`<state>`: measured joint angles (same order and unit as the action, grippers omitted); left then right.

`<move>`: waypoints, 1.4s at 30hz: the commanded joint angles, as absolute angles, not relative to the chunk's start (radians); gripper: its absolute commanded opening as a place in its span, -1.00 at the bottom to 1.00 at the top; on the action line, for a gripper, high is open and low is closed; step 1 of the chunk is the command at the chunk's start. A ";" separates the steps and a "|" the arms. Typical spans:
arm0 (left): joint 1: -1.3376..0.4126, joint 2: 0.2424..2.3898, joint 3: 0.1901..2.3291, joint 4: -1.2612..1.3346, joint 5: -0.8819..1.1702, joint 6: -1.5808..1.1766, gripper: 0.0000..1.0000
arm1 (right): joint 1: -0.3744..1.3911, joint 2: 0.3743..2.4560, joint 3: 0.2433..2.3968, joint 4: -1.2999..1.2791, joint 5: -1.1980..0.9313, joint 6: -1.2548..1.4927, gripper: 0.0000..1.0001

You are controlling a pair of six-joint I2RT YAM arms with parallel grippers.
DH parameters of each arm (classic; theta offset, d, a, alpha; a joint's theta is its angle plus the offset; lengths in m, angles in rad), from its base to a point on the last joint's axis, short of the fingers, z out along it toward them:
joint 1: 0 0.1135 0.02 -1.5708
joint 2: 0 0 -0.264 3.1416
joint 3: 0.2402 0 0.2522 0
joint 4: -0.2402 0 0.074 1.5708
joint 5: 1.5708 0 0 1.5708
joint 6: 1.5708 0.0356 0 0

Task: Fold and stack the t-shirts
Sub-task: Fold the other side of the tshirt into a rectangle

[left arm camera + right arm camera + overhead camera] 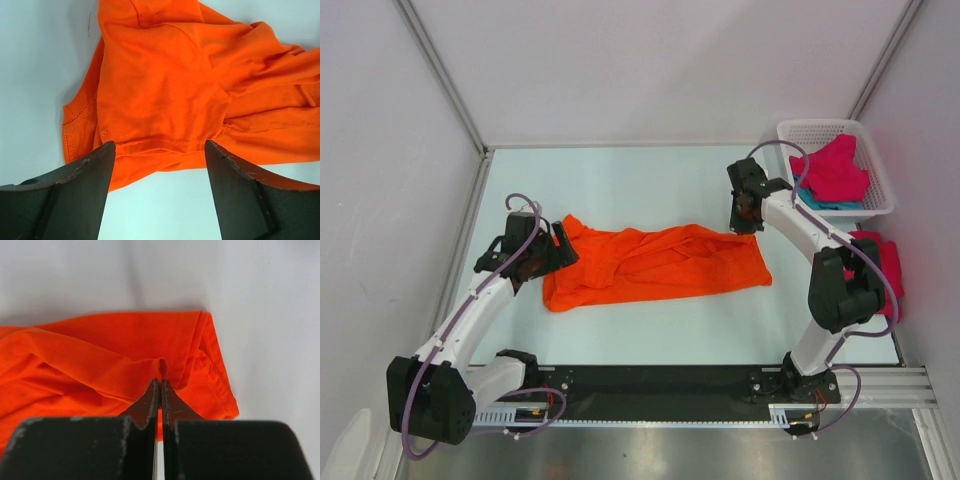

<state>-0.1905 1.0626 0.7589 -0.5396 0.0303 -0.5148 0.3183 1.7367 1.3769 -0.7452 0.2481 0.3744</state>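
Note:
A bright orange t-shirt (pixel 655 265) lies crumpled and stretched sideways across the middle of the table. My left gripper (pixel 556 248) hovers open at its left end. In the left wrist view the shirt's stitched hem (pixel 165 142) lies just beyond the spread fingers (pixel 87 185), with bare table between them. My right gripper (pixel 744 216) is at the shirt's upper right corner, shut on a small pinch of orange cloth (pixel 161 367) at its tips (pixel 160 384). A magenta-red t-shirt (pixel 835 170) and a teal one (pixel 815 200) sit in the basket. Another magenta-red t-shirt (pixel 888 265) lies by the right edge.
A white mesh basket (pixel 795 132) stands at the back right corner. White walls with metal posts enclose the table on the left, back and right. A black rail (pixel 650 385) with the arm bases runs along the near edge.

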 commanded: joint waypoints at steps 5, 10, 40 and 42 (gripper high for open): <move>-0.196 1.037 0.761 -0.525 0.041 -0.514 0.54 | 0.333 1.572 1.250 -0.770 0.348 0.419 -1.00; -0.196 1.035 0.761 -0.525 0.038 -0.514 0.55 | 0.333 1.545 1.220 -0.798 0.344 0.434 -1.00; -0.195 0.974 0.785 -0.601 0.025 -0.502 0.55 | 0.337 1.365 1.034 -0.894 0.390 0.497 -1.00; -0.195 0.969 0.779 -0.603 0.026 -0.503 0.56 | 0.341 1.370 1.031 -0.902 0.384 0.497 -1.00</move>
